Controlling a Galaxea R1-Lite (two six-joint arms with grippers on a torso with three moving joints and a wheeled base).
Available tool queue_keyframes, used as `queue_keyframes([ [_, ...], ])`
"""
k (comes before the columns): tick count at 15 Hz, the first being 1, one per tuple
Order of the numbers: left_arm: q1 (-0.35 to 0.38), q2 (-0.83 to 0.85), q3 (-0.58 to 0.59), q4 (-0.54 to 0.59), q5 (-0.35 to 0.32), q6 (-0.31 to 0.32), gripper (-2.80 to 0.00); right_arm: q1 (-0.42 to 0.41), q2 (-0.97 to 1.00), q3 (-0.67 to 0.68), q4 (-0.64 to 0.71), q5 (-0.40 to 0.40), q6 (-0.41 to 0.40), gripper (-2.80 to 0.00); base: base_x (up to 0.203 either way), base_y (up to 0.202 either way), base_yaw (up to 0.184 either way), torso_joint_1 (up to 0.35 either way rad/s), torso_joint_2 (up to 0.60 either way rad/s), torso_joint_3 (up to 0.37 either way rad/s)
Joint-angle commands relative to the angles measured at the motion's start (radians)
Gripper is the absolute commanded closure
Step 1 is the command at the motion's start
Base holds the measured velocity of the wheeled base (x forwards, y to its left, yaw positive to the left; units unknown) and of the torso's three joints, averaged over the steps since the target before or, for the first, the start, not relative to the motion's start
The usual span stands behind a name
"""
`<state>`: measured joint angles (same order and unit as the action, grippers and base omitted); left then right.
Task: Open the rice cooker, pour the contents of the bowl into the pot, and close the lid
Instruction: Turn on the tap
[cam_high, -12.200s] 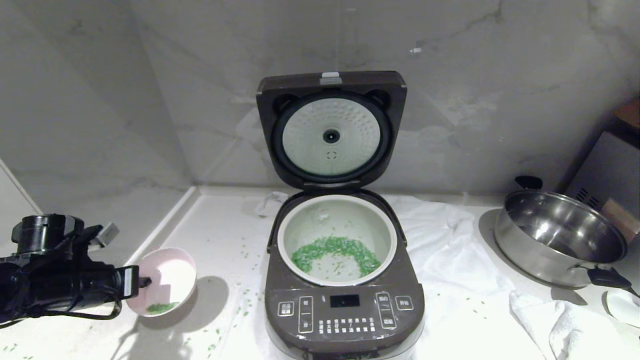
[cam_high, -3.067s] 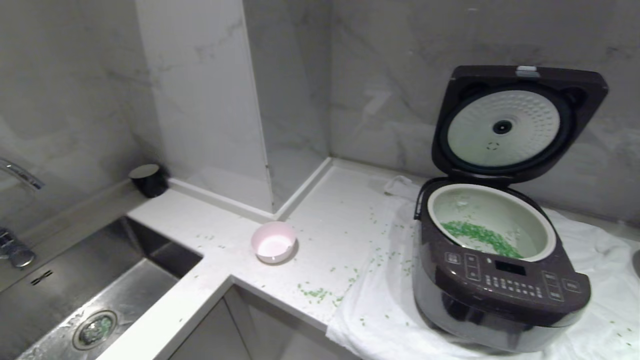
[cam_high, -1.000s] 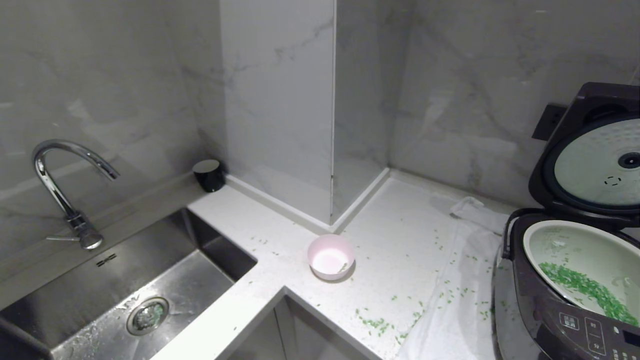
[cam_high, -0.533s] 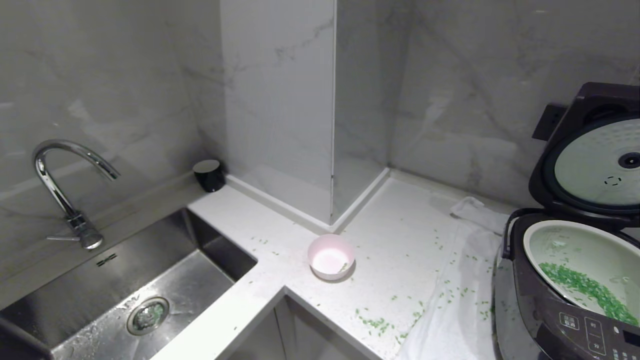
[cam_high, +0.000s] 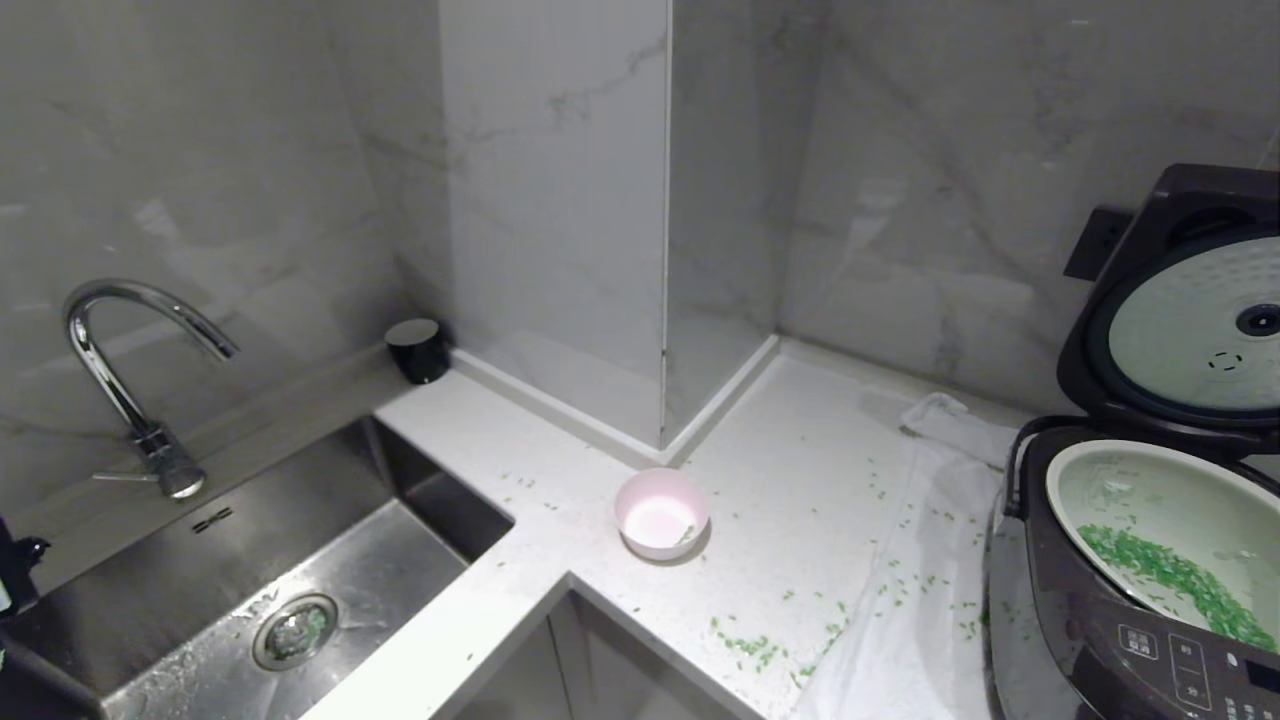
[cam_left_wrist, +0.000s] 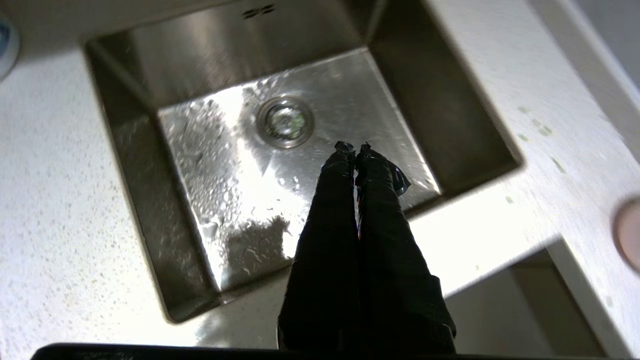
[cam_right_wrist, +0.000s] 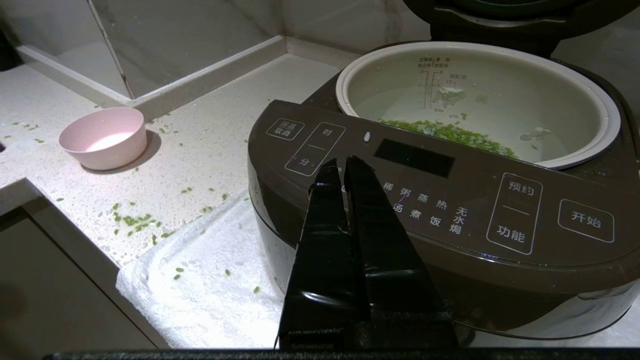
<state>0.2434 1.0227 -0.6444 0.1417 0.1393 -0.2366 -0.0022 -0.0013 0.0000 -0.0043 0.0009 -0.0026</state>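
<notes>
Since the earlier frame only the closed, empty left hand has come over the sink; probably it should go on to the tap, bowl resting on the desk.

A square stainless-steel sink is sunk into the white speckled stone countertop at near left, its round drain wet. A curved chrome tap rises behind it. A small black cylindrical cup stands far back against the grey marble wall. A crumpled white cloth lies at right.
</notes>
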Motion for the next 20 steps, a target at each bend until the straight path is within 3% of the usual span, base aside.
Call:
queue_keyframes([
  [1,0.042,0.327,-0.051,-0.026,0.021,-0.061,0.0,0.001,0.001,0.002,0.0,0.0,0.0,0.0,0.0,0.0,0.0,0.0,0.0,0.0],
  [4,0.084,0.574,-0.102,-0.047,0.041,-0.166,0.0,0.001,0.001,0.002,0.0,0.0,0.0,0.0,0.0,0.0,0.0,0.0,0.0,0.0],
  [6,0.119,0.662,-0.198,-0.049,0.049,-0.226,0.0,0.001,0.001,0.002,0.0,0.001,0.0,0.0,0.0,0.0,0.0,0.0,0.0,0.0],
  [11,0.161,0.84,-0.388,-0.037,0.069,-0.262,0.0,0.001,0.001,0.002,0.0,-0.001,0.0,0.0,0.0,0.0,0.0,0.0,0.0,0.0],
  [12,0.164,0.86,-0.423,-0.038,0.069,-0.264,-2.8,-0.001,0.001,0.002,0.0,0.0,0.0,0.0,0.0,0.0,0.0,0.0,0.0,0.0],
  [20,0.203,1.038,-0.656,-0.042,0.071,-0.298,-2.8,-0.001,0.001,0.002,0.0,0.0,0.0,0.0,0.0,0.0,0.0,0.0,0.0,0.0],
])
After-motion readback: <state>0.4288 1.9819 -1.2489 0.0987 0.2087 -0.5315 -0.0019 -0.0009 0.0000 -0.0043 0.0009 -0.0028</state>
